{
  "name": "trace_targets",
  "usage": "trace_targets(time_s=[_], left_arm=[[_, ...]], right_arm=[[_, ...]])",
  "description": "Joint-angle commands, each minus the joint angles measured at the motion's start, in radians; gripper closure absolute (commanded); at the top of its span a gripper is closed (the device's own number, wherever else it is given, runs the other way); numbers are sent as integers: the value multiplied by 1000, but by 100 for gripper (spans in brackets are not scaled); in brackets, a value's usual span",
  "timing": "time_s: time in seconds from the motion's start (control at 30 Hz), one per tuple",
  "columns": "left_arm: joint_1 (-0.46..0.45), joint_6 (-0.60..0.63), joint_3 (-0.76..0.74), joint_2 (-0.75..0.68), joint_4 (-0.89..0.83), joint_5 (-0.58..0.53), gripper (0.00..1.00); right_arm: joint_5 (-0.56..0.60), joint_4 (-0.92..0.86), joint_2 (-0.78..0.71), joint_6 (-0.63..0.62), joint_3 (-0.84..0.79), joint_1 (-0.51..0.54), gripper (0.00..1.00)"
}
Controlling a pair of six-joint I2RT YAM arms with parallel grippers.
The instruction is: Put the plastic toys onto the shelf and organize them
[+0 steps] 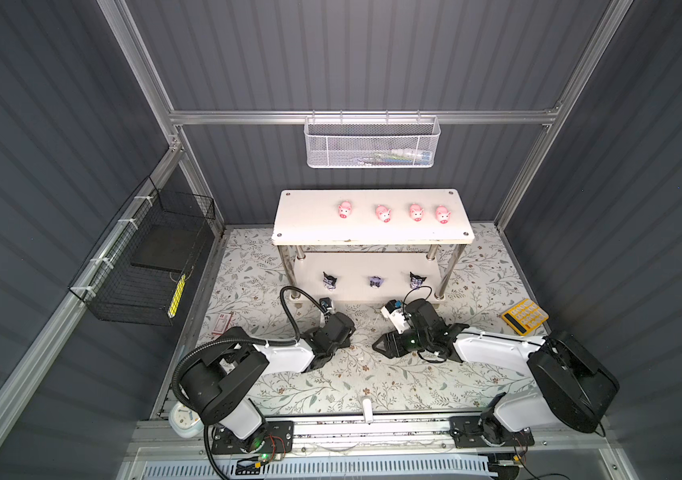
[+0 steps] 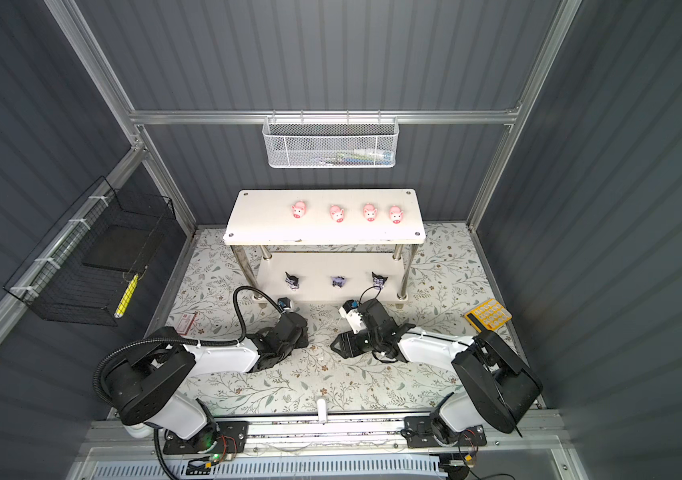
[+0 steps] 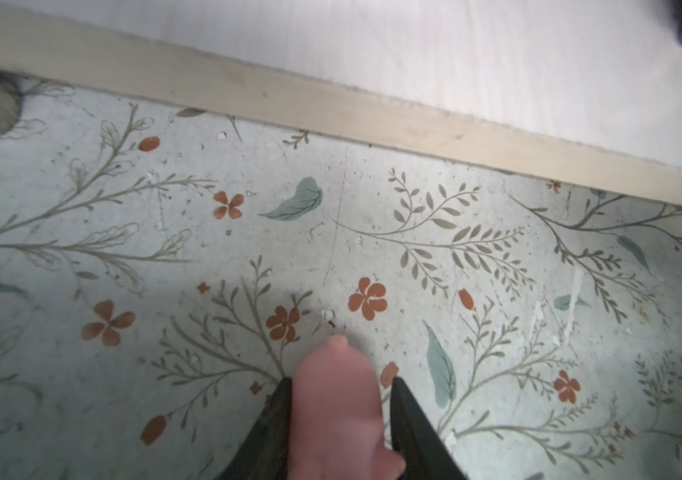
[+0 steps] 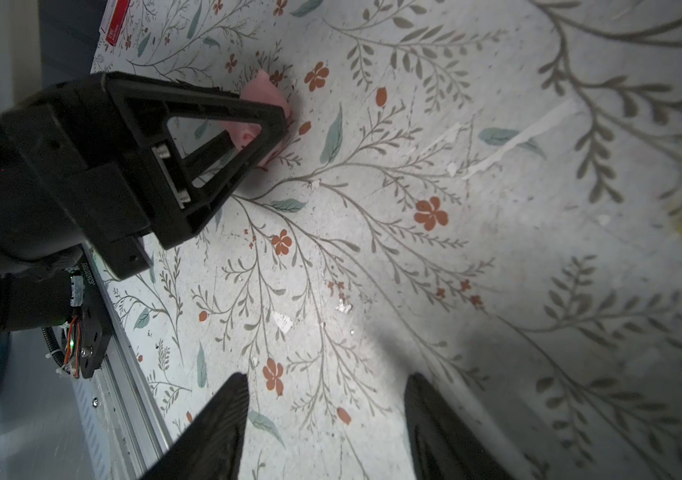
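left gripper: right down on the desk, just in front of the shelf. Its black fingers sit either side of the fifth pig, hard up against it, but I can't tell if it's truly clamped.
fifth pig: there it is, pink and standing on the floral desk between those fingers, near the front edge of the shelf's lower board and not on the shelf.
right gripper: low over the desk beside the left one, fingers spread and released, nothing between them.
shelf: white, two boards on chrome legs, at the back of the desk.
top board: four pink ones in a row, snouts toward the arms. That's the leftmost pig, second pig, third pig and rightmost pig.
lower board: three black-and-purple figures spaced along it, the left figure, middle figure and right figure.
calculator: yellow, lying on the desk off to the right of the shelf.
white mesh basket: hanging on the back rail above the shelf.
black wire basket: hanging on the left wall.
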Motion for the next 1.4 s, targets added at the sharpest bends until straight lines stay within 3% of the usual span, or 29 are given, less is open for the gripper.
trace_targets(time_s=[0.0, 0.4, 0.8, 0.97, 1.13, 1.37], left_arm=[[-6, 2, 22, -32, -70, -1, 62], [-6, 3, 102, -204, -305, 26, 65], [-6, 14, 354, -486, -802, 90, 65], [-6, 95, 581, -517, -1035, 74, 65], [-4, 206, 810, -490, -1163, 28, 63], [20, 378, 1097, -366, -1191, -25, 63]], right_arm=[[-17, 0, 14, -6, -3, -4, 38], [-20, -3, 24, -6, 2, -4, 38], [-34, -4, 38, -9, 10, -6, 38], [-46, -7, 56, -14, 22, -6, 38], [-54, -7, 56, -15, 23, -5, 38], [-70, -12, 53, -33, 23, -6, 38]])
